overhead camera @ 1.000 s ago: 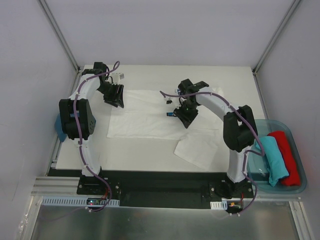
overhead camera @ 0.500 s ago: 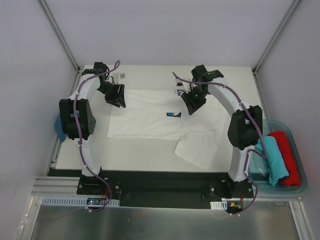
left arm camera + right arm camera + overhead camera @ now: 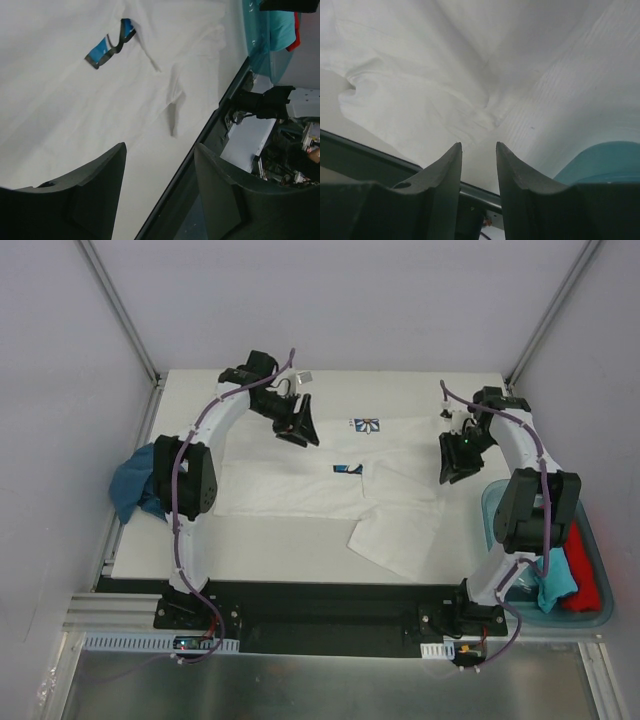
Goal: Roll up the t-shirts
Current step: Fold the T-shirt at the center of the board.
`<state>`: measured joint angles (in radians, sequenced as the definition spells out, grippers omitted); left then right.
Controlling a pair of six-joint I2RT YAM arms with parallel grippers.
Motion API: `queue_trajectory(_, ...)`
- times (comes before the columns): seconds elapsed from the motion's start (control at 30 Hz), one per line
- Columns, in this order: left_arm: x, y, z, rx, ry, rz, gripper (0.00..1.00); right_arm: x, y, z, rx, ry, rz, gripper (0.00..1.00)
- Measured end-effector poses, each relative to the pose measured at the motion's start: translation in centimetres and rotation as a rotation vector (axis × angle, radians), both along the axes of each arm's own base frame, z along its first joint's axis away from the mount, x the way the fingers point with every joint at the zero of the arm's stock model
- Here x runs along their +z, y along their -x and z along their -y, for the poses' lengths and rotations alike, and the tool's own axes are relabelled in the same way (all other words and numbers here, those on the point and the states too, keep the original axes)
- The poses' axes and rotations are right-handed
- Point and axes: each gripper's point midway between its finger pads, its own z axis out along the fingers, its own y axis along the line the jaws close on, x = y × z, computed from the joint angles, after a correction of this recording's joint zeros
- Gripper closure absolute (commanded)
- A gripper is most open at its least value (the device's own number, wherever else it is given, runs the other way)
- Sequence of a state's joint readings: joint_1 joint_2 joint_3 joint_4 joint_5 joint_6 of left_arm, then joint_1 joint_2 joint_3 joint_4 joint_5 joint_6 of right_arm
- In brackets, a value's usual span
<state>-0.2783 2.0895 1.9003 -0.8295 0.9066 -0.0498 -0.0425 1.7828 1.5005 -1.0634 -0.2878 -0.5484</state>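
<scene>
1. Teal plastic bin (image 3: 585, 618), near right, holds a rolled teal t-shirt (image 3: 555, 578) and red t-shirt (image 3: 588, 585). White t-shirt (image 3: 290, 475) lies flat mid-table. Since earlier, left gripper (image 3: 303, 430) and right gripper (image 3: 452, 468) both swung right, uncovering the logo (image 3: 365, 425).
2. Left wrist: left gripper (image 3: 160, 150) jaws spread, empty, above white t-shirt (image 3: 75, 100).
3. Right wrist: right gripper (image 3: 478, 146) jaws narrowly parted, nothing pinched, over white t-shirt (image 3: 445, 75), bin (image 3: 600, 160) beside.

White t-shirt (image 3: 290, 480) lies spread flat, unrolled, slightly wrinkled.
</scene>
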Motion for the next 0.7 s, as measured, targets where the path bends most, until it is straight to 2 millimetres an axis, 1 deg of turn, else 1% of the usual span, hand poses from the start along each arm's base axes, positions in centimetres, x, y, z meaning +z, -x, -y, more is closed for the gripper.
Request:
queue_trajectory(0.07,-0.1,0.7,2.3,-0.029,0.008,-0.015,0.44,-0.5,1.2,0.5,-0.050,-0.033,-0.042,0.64)
queue_trajectory(0.13,-0.9,1.7,4.8,-0.058,0.011,-0.051,0.43,-1.3,2.4,0.8,-0.101,-0.086,-0.093,0.64)
queue_trajectory(0.2,-2.0,2.6,6.9,-0.075,0.010,-0.099,0.37,-1.8,3.5,1.1,-0.142,-0.122,-0.139,0.62)
queue_trajectory(0.27,-3.5,3.2,8.8,-0.087,0.004,-0.147,0.37,-2.1,3.8,1.0,-0.162,-0.153,-0.157,0.62)
queue_trajectory(0.37,-5.9,3.0,10.8,-0.081,-0.005,-0.203,0.41,-2.1,3.5,0.5,-0.173,-0.199,-0.158,0.62)
queue_trajectory(0.4,-6.7,2.8,11.3,-0.078,-0.008,-0.214,0.44,-2.2,3.4,0.4,-0.175,-0.212,-0.160,0.62)
queue_trajectory(0.43,-7.5,2.6,11.7,-0.074,-0.015,-0.223,0.50,-2.5,3.3,0.2,-0.177,-0.223,-0.165,0.63)
queue_trajectory(0.47,-8.3,2.5,12.1,-0.070,-0.020,-0.229,0.52,-2.7,3.1,0.1,-0.179,-0.230,-0.169,0.62)
queue_trajectory(0.53,-9.5,2.5,12.6,-0.061,-0.036,-0.248,0.53,-3.3,2.9,0.0,-0.184,-0.244,-0.183,0.62)
queue_trajectory(0.6,-10.4,2.8,13.0,-0.054,-0.048,-0.268,0.53,-4.1,2.7,-0.1,-0.191,-0.251,-0.201,0.62)
queue_trajectory(0.7,-10.6,3.3,13.6,-0.059,-0.049,-0.277,0.53,-4.9,2.7,-0.2,-0.194,-0.257,-0.223,0.62)
